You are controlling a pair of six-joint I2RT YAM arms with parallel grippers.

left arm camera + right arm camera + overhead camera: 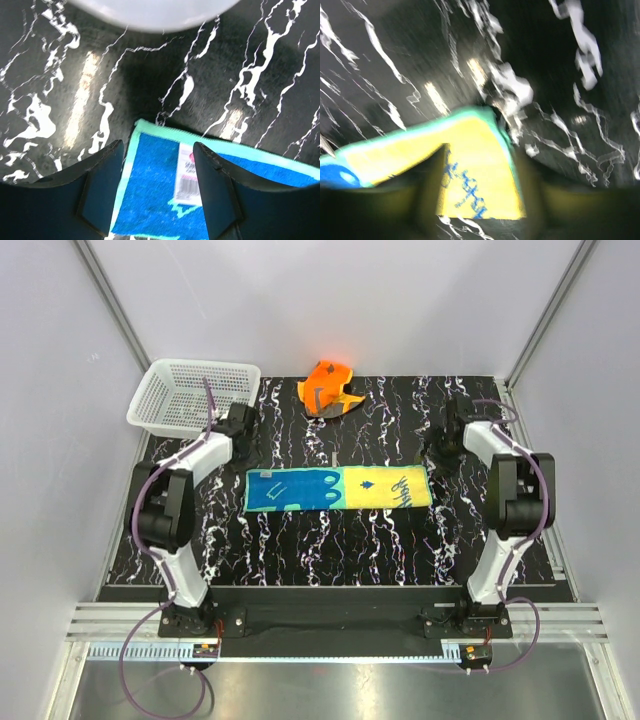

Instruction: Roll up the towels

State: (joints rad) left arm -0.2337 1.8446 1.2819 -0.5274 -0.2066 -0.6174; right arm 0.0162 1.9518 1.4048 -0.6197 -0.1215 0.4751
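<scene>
The flat towel (338, 489), blue on its left half and yellow on its right, lies spread out in the middle of the surface (400, 540). The orange towel (330, 387) sits crumpled at the far edge, to the right of the basket (190, 397). Both look light, limp and easily dragged, so 1 short end is best pinched at its corners and turned over. The left end effector (157, 150) hangs spread above the blue corner. The right end effector (480, 155) is blurred but seems spread over the yellow corner.
</scene>
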